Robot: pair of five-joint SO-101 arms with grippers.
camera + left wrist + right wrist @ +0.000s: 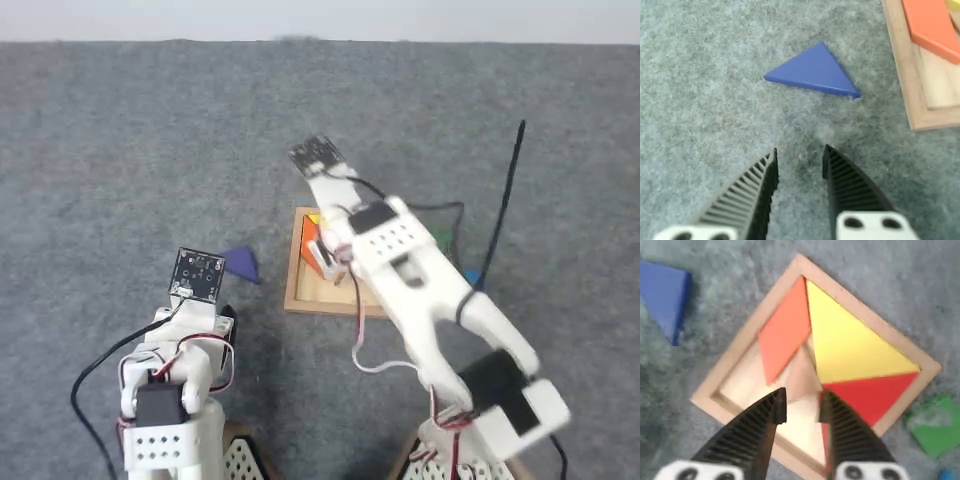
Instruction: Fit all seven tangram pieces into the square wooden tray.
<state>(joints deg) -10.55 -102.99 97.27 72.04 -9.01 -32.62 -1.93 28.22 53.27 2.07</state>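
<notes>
Gaping slightly: left tool (799, 162), empty; right tool (801, 407), holding a small pink triangle.

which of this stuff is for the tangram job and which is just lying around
For the job: wooden tray, orange parallelogram, yellow triangle, red triangle, blue triangle, green piece, pink triangle.
Lying about: black cable, grey carpet.
</notes>
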